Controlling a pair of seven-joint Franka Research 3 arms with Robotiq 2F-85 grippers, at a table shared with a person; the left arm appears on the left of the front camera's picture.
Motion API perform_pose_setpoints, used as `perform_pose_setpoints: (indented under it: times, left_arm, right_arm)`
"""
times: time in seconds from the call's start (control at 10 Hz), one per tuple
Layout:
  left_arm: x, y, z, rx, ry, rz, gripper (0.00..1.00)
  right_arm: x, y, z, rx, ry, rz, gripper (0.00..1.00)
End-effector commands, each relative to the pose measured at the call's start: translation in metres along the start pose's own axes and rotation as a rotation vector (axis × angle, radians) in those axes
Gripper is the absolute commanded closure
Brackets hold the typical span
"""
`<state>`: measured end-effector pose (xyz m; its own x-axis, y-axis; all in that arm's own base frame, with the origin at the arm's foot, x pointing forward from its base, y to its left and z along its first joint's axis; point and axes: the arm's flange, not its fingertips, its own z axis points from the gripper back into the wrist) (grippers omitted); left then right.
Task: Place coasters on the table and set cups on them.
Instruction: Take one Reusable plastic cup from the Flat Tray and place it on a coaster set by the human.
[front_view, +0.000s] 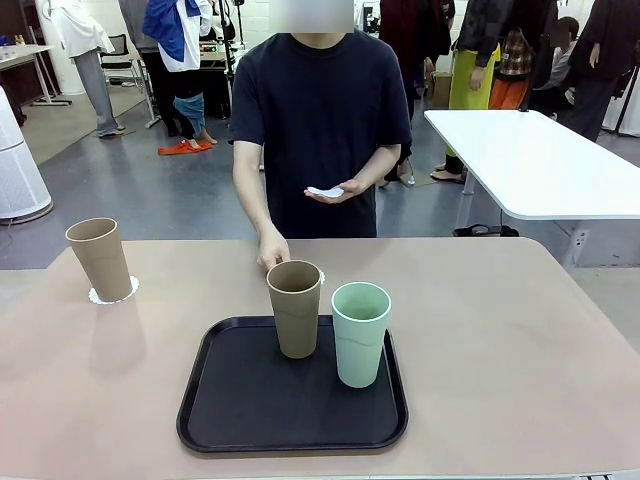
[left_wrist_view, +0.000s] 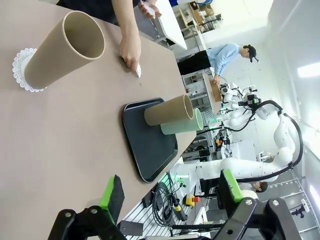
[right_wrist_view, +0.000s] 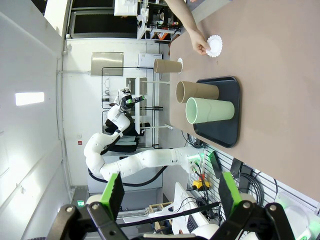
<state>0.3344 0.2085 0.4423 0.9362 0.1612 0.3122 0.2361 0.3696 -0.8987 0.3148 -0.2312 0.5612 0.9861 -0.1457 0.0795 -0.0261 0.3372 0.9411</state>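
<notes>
One tan cup (front_view: 100, 258) tops a coaster (front_view: 128, 290); two cups (front_view: 296, 308) stand on the tray (front_view: 240, 400).

Across the table (front_view: 520, 340), there's the person (front_view: 318, 150): dark navy T-shirt (front_view: 330, 90), short sleeves, plain, no print. On the table's near side, the left gripper (left_wrist_view: 170, 186) is black and angular with bright green pads (left_wrist_view: 111, 192); the right gripper (right_wrist_view: 170, 189) has the same black linkages and green pads.

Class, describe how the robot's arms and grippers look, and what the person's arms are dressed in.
The left gripper and right gripper are black, angular, two-fingered, with bright green pads. The left arm is glossy white with rounded segments. The person wears a dark navy short-sleeved T-shirt.
</notes>
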Motion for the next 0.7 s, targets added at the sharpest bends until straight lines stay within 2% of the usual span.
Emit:
perform_pose_setpoints:
  times: [0.0, 0.6]
  left_arm:
    - [0.0025, -0.0024, 0.0018, -0.011, -0.004, -0.007, 0.00]
    - [0.0025, -0.0024, 0.0018, -0.011, -0.004, -0.007, 0.00]
  right_arm:
    - [0.0006, -0.0002, -0.0006, 0.002, -0.005, 0.013, 0.00]
    - [0.0006, -0.0002, -0.0006, 0.002, -0.005, 0.013, 0.00]
